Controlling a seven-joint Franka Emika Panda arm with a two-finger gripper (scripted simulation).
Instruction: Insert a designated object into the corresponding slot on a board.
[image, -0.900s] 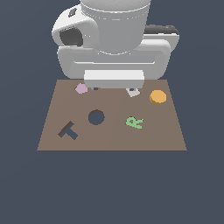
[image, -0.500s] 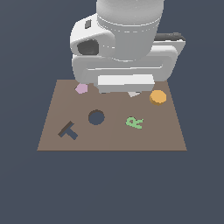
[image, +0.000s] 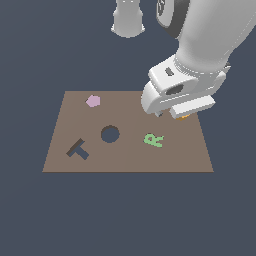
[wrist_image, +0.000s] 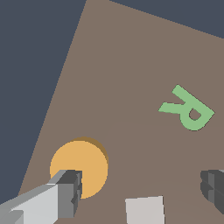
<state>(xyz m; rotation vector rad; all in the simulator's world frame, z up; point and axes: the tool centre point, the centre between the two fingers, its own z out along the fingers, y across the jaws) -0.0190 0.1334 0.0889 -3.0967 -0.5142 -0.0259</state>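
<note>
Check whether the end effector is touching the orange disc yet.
Cannot tell. In the wrist view one finger overlaps the orange disc, with no visible gap or clear contact; the exterior view hides the disc behind the end effector.

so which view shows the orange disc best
The wrist view: the orange disc lies mostly visible on the board, one finger covering its lower-left quarter. In the exterior view the gripper hides all but an orange sliver.

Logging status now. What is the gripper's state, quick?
Gripper: open, holding nothing; one finger overlaps the orange disc in the wrist view.
</note>
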